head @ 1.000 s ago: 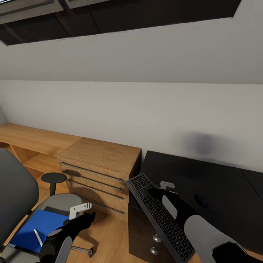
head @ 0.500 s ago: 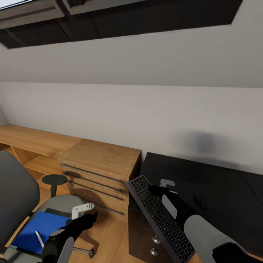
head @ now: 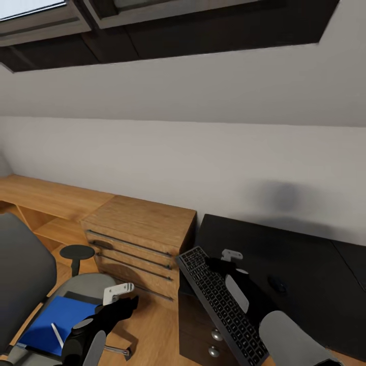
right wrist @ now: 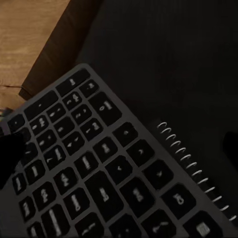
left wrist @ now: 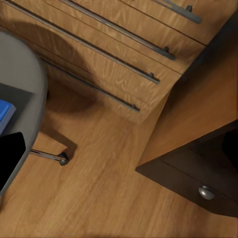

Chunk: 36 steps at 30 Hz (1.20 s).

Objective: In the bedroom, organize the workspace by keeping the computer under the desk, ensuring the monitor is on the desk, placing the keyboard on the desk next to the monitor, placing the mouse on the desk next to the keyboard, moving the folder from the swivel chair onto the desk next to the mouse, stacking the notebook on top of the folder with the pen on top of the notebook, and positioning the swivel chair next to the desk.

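Right arm reaching forward over table, right claw pinching keyboard, held tilted across the table's near-left corner. Mouse on table, just beyond keyboard. Left claw hovering beside swivel chair; spread or pressed together: cannot tell. Folder with pen on the chair seat, partly cut off.

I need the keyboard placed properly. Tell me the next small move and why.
Probably carry the keyboard further over the desk and lower it: the right tool holds it tilted, overhanging the desk's front edge, with the mouse lying just beyond.
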### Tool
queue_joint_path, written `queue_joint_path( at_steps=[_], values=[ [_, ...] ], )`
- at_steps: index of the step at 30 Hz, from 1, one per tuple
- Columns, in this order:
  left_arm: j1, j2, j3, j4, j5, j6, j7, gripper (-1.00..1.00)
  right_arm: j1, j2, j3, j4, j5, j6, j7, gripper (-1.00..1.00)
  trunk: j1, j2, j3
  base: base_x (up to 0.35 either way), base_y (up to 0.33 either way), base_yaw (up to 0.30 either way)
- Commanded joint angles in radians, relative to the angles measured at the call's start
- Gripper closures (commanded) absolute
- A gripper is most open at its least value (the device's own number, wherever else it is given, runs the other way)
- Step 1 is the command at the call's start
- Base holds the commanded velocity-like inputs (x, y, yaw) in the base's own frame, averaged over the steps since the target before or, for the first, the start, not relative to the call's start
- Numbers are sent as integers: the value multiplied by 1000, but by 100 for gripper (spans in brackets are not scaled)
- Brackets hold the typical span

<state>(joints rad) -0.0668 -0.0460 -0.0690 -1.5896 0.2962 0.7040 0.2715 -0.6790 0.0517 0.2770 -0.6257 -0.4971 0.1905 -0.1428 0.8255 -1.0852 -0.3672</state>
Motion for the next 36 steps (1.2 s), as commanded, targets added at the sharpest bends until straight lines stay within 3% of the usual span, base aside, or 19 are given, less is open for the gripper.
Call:
queue_joint_path(
  at_steps=[1, 4, 10, 13, 21, 36],
  values=[
    [-1, 0, -1, -1, 11, 3, 9, -100, 16, -3, 5, -35, -9, 6, -10, -100, -4, 6, 2, 0, 0, 0],
    [-1, 0, -1, -1, 11, 3, 9, -100, 72, -11, 5, -145, -8, 27, -13, -100, -15, 27, 11, 0, 0, 0],
    [-1, 0, -1, -1, 11, 4, 9, -100, 182, -25, 4, -348, -9, 103, -30, -100, -15, 27, 11, 0, 0, 0],
    [-1, 0, -2, -1, 12, 4, 8, -100, 242, -48, 4, -471, -17, 141, -38, -100, -15, 27, 11, 0, 0, 0],
    [-1, 1, -2, -1, 14, 6, 7, -100, 271, -57, 4, -519, -23, 151, -39, -100, -15, 27, 11, 0, 0, 0],
    [-1, 2, -1, 5, 16, 6, 6, -100, 281, -51, 5, -534, -26, 152, -36, -100, -15, 27, 11, -60, 45, 0]
  ],
)
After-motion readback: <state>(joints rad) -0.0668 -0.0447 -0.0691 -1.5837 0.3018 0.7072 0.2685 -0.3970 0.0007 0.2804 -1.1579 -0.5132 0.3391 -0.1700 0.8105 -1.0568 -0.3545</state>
